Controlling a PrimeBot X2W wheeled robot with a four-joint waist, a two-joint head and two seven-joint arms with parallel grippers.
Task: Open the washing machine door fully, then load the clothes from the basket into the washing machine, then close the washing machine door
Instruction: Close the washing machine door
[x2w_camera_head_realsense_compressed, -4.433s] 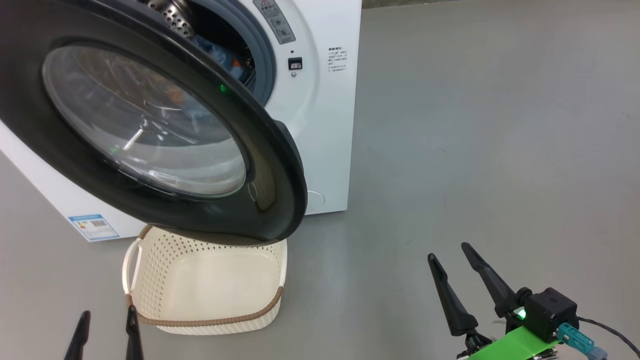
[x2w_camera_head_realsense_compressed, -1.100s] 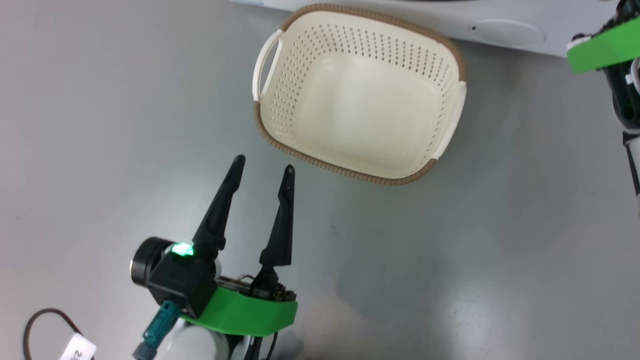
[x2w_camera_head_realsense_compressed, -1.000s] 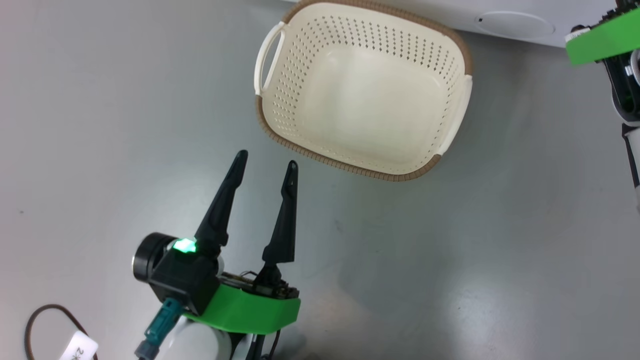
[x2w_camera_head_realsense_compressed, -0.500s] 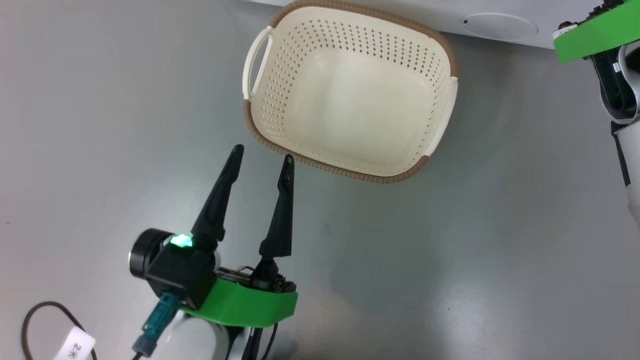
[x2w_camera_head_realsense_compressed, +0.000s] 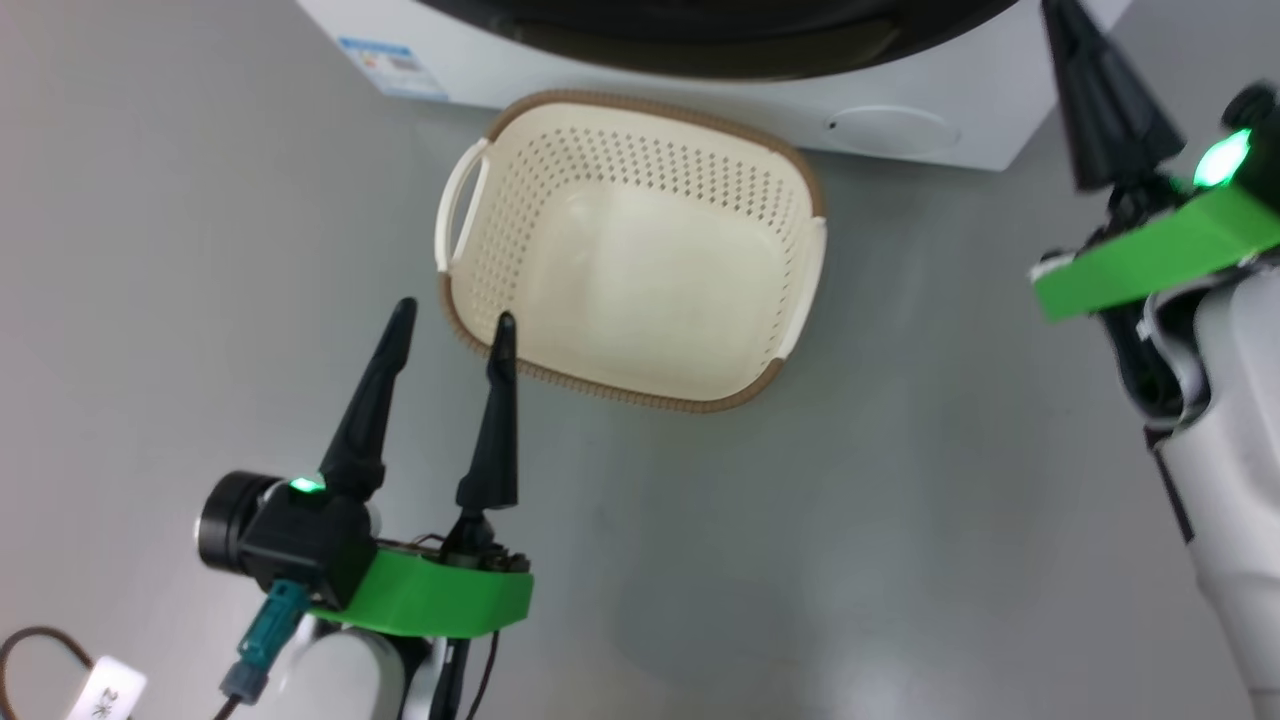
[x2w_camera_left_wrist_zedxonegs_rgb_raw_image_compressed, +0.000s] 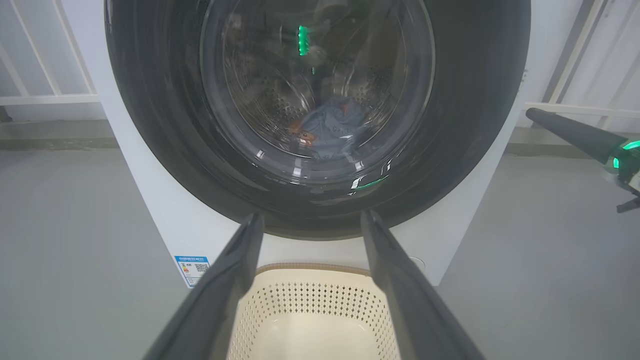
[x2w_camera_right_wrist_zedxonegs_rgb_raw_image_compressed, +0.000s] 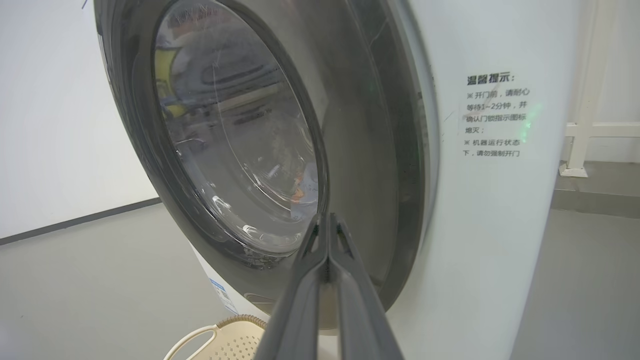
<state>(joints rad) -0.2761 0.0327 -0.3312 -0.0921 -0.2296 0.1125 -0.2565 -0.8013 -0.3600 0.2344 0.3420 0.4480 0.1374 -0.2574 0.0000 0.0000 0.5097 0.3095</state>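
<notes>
Head view looks down on the basket (x2w_camera_head_realsense_compressed: 640, 160), which sits empty on the grey floor (x2w_camera_head_realsense_compressed: 800, 550) just in front of the washing machine (x2w_camera_head_realsense_compressed: 1000, 120), so loading looks finished. Left wrist view bears that out: the clothes (x2w_camera_left_wrist_zedxonegs_rgb_raw_image_compressed: 332, 125) lie inside the drum (x2w_camera_left_wrist_zedxonegs_rgb_raw_image_compressed: 265, 100) as a blue bundle with orange patches, seen through the washing machine door (x2w_camera_left_wrist_zedxonegs_rgb_raw_image_compressed: 317, 100), whose black frame lies flat over the machine's front. By my reading the step in hand is the last one, closing the door. Right wrist view has the right end effector (x2w_camera_right_wrist_zedxonegs_rgb_raw_image_compressed: 328, 220) with its two fingers pressed together and nothing between them, tips at the door's frame near its free edge; whether they touch it I cannot tell. The left end effector (x2w_camera_head_realsense_compressed: 454, 313) hangs spread wide and empty, tips near the basket's near-left rim. Whether the latch has caught cannot be seen, but the door looks shut against the machine, so the next move probably calls for just drawing the right arm clear. A printed notice (x2w_camera_right_wrist_zedxonegs_rgb_raw_image_compressed: 495, 115) right of the door is headed 温馨提示 and reads 开门前,请耐心等待1~2分钟,并确认门锁指示图标熄灭, then 机器运行状态下,请勿强制开门. The blue label (x2w_camera_head_realsense_compressed: 393, 53) at the machine's lower corner is too small to read.
</notes>
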